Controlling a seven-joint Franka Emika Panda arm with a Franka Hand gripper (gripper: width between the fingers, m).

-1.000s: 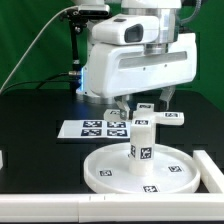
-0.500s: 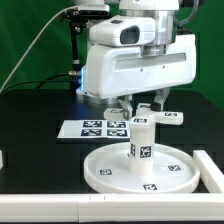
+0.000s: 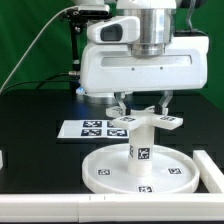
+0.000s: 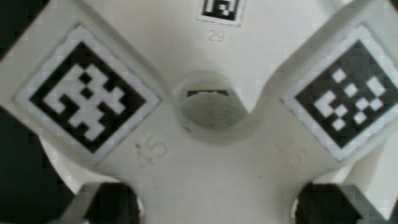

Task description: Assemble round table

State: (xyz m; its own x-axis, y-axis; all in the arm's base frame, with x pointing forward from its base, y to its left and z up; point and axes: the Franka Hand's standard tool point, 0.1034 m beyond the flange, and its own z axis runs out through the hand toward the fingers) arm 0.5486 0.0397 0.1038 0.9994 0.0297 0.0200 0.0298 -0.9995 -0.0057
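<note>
The round tabletop (image 3: 141, 168) lies flat on the black desk (image 3: 40, 125) in the exterior view, toward that view's right and near the front edge, with the short leg (image 3: 141, 140) standing upright on its middle, a black-and-white tag (image 3: 142, 152) on the leg's side. On top of the leg sits the small base piece (image 3: 143, 121), its tagged arms spreading sideways. The pincer (image 3: 141, 103) hangs right over it, a finger (image 3: 120, 102) down on either side, partly closed and clamping it. Behind, flat on the desk, lies the marker board (image 3: 90, 127). Over to the wrist view: the base piece (image 4: 210, 115) fills the picture, two tagged arms and the leg showing between them at centre, dark fingertips (image 4: 93, 203) apart at the edge.
</note>
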